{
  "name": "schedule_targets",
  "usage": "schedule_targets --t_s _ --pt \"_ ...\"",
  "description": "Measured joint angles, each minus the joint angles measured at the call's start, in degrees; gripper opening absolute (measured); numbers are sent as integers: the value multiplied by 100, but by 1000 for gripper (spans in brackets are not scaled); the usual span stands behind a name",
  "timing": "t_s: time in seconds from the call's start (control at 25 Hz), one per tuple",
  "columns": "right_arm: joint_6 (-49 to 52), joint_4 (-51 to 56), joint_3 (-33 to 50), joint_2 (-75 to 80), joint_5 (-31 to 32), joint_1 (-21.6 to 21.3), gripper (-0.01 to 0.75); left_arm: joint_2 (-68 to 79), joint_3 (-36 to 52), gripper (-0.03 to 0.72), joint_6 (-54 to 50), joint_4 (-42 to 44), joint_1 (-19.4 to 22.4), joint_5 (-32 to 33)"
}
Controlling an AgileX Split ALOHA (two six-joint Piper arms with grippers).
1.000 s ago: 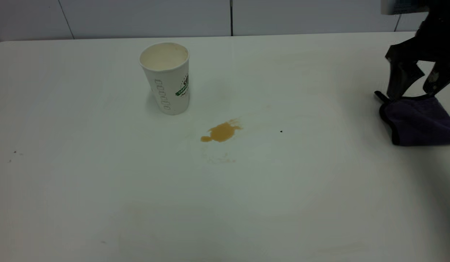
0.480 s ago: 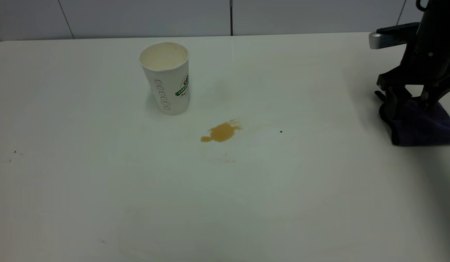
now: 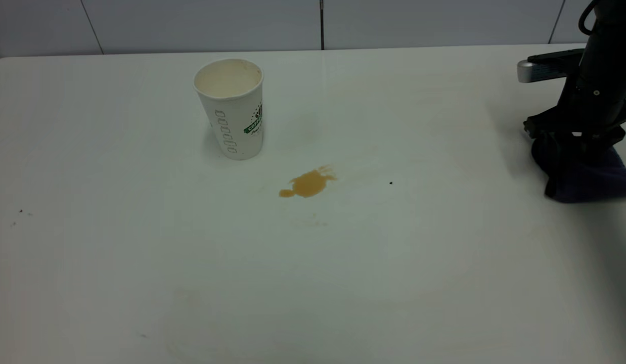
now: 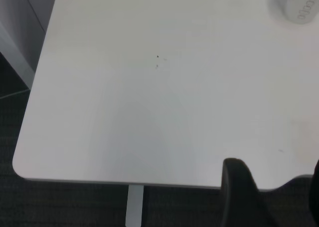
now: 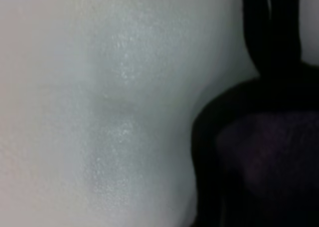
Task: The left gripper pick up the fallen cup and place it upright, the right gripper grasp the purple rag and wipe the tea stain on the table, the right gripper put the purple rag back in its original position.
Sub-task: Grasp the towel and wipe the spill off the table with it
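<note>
At the table's (image 3: pixel 141 263) far right edge, well apart from the cup (image 3: pixel 232 108), the right gripper (image 3: pixel 576 144) presses down onto the purple rag (image 3: pixel 591 177), its fingers sunk into the bunched cloth; they are still closing on it, and the right wrist view shows dark purple fabric (image 5: pixel 264 162) at the lower right. The cup stands upright, mouth up, and the tea stain (image 3: pixel 308 183) lies just beside it, toward the rag, unwiped. The left gripper (image 4: pixel 269 197) hangs off the table's corner, far from the cup on the side away from the rag, with only dark finger tips showing, and they are apart. Step 1 of 3 looks complete, and step 2, grasping the rag, is in hand. Next, by this reading, the right arm must lift the cloth clear without dropping it, carry it toward the cup, and lower it flat onto the stain.
</note>
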Motion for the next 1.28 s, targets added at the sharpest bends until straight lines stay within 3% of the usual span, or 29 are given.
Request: schedule_targets --t_s 0.12,0.16,0.28,0.52,0.84,1.28 --pt "-258 430 -2 2 0 -6 111 0 0 379 0 0 0 0" --pt "-425 664 -2 2 0 6 80 0 0 379 0 0 0 0" --pt "-973 1377 -2 13 -43 207 73 0 0 379 0 0 0 0" --pt "-1597 2530 -2 59 -195 1047 73 0 0 379 0 0 0 0" --pt "-1649 2855 -155 141 -704 2270 73 0 0 379 0 0 0 0" --pt "-1522 3156 -1390 763 -581 2617 73 0 0 379 0 0 0 0"
